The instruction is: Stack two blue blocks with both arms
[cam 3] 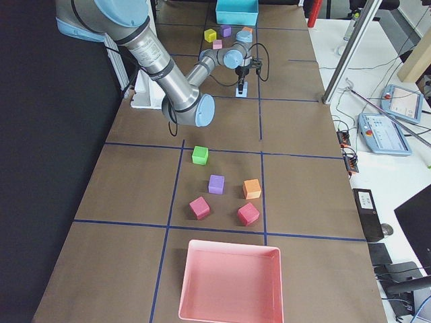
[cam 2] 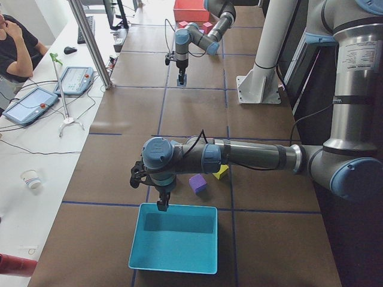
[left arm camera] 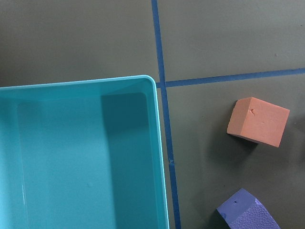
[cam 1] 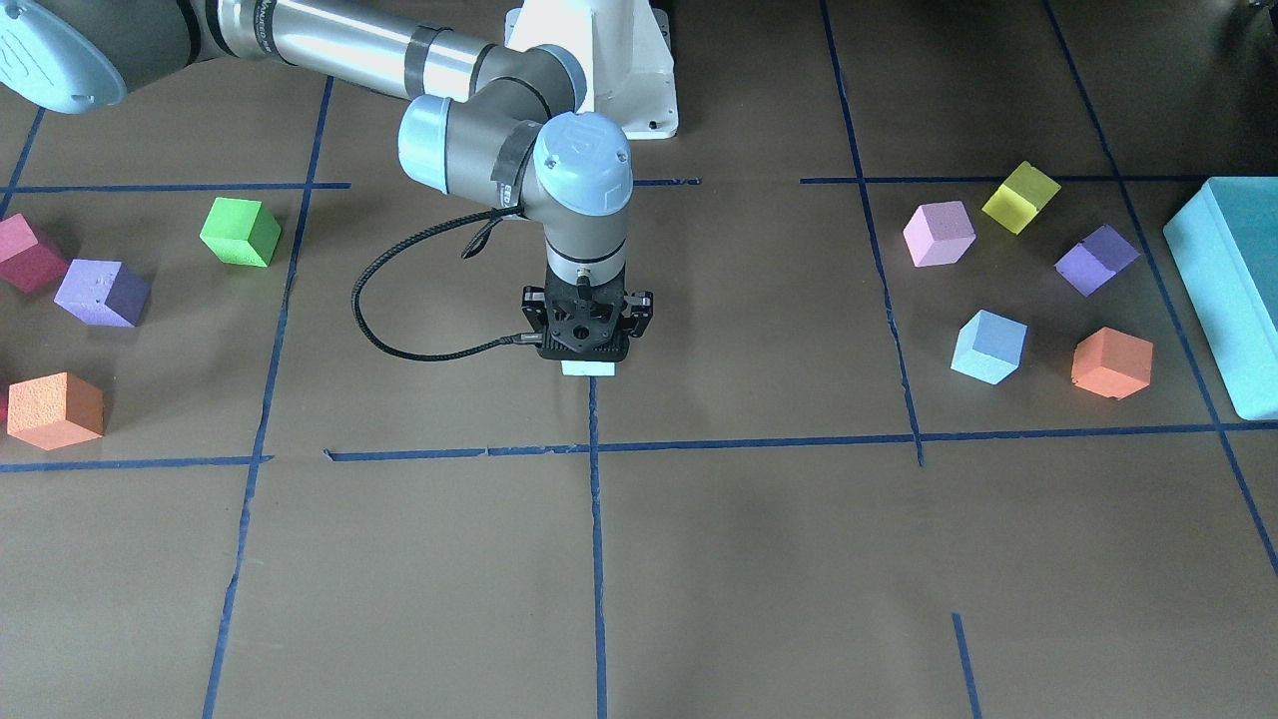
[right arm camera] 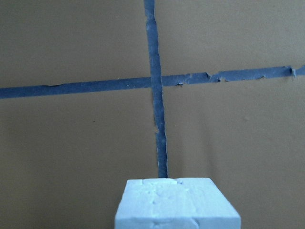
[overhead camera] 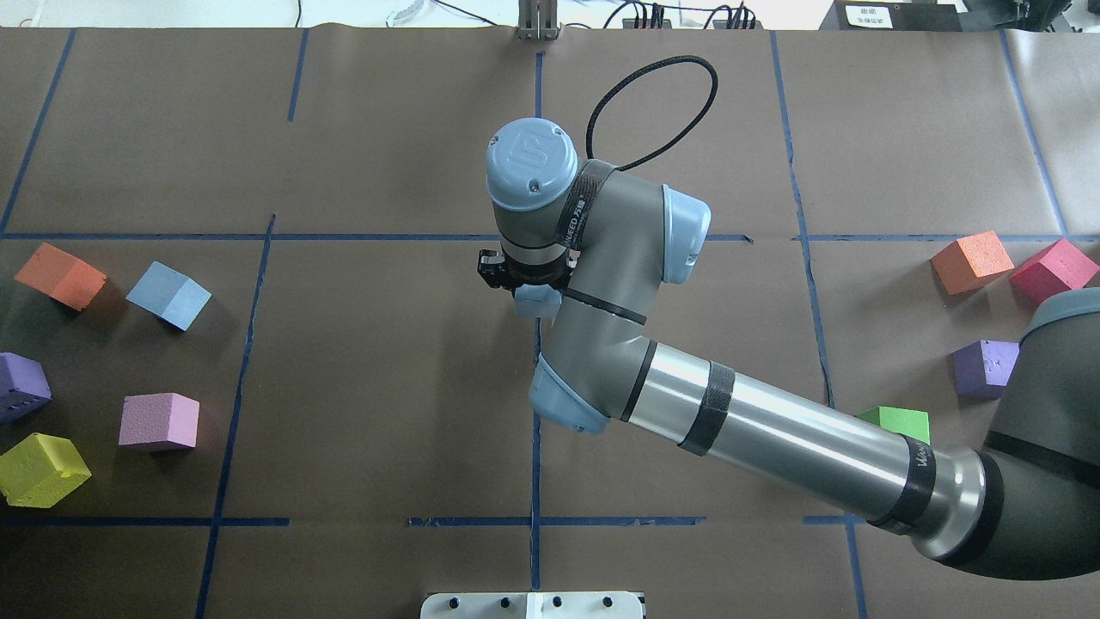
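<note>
My right gripper (cam 1: pixel 587 356) hangs straight down over the table's middle, by a blue tape crossing, shut on a pale blue block (cam 1: pixel 589 368). The block also shows under the wrist in the overhead view (overhead camera: pixel 537 301) and at the bottom of the right wrist view (right arm camera: pixel 176 204). The second blue block (cam 1: pixel 988 347) lies on the table on my left side, also seen in the overhead view (overhead camera: pixel 168 295). My left gripper (cam 2: pixel 162 205) hovers over the teal box's near rim. It shows only in the exterior left view, so I cannot tell if it is open or shut.
The teal box (cam 1: pixel 1233 290) stands at my far left. Orange (cam 1: pixel 1111 361), purple (cam 1: pixel 1096 260), pink (cam 1: pixel 939 233) and yellow (cam 1: pixel 1019 197) cubes surround the second blue block. Green (cam 1: pixel 241 232), purple (cam 1: pixel 101 293), orange (cam 1: pixel 55 409) and red (cam 1: pixel 25 253) cubes lie on my right. A pink tray (cam 3: pixel 229 282) stands at my far right.
</note>
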`<state>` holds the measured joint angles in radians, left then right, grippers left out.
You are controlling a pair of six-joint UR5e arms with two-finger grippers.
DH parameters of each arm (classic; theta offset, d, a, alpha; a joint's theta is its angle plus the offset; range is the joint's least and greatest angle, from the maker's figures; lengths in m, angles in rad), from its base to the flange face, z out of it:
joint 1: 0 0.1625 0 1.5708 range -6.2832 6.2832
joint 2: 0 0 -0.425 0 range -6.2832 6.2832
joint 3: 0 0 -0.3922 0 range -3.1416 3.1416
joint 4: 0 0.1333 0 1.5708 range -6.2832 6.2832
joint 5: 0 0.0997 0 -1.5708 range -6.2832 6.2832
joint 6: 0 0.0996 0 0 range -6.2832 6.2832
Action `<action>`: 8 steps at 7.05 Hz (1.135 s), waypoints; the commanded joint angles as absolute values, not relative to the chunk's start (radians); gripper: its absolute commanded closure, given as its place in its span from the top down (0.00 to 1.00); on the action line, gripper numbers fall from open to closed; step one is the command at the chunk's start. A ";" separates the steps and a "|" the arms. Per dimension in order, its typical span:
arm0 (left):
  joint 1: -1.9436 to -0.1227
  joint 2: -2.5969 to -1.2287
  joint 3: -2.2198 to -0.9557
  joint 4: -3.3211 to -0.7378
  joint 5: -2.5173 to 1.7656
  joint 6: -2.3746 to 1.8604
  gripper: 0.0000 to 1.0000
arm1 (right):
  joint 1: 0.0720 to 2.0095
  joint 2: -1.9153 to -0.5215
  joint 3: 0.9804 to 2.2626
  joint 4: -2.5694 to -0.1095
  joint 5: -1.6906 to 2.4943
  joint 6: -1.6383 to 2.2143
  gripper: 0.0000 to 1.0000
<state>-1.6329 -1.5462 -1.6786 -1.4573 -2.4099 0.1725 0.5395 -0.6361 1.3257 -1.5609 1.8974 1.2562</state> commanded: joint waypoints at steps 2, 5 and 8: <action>-1.634 -1.548 -1.678 -1.457 -2.410 0.173 1.00 | 0.531 -0.638 1.309 -1.552 1.896 1.267 0.27; -1.634 -1.548 -1.678 -1.457 -2.410 0.173 1.00 | 0.525 -0.643 1.304 -1.523 1.896 1.267 0.97; -1.634 -1.548 -1.680 -1.457 -2.410 0.172 1.00 | 0.526 -0.641 1.305 -1.494 1.896 1.272 0.99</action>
<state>-1.6337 -1.5478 -1.6784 -1.4573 -2.4099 0.1730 0.5252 -0.6423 1.3041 -1.5156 1.8953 1.2697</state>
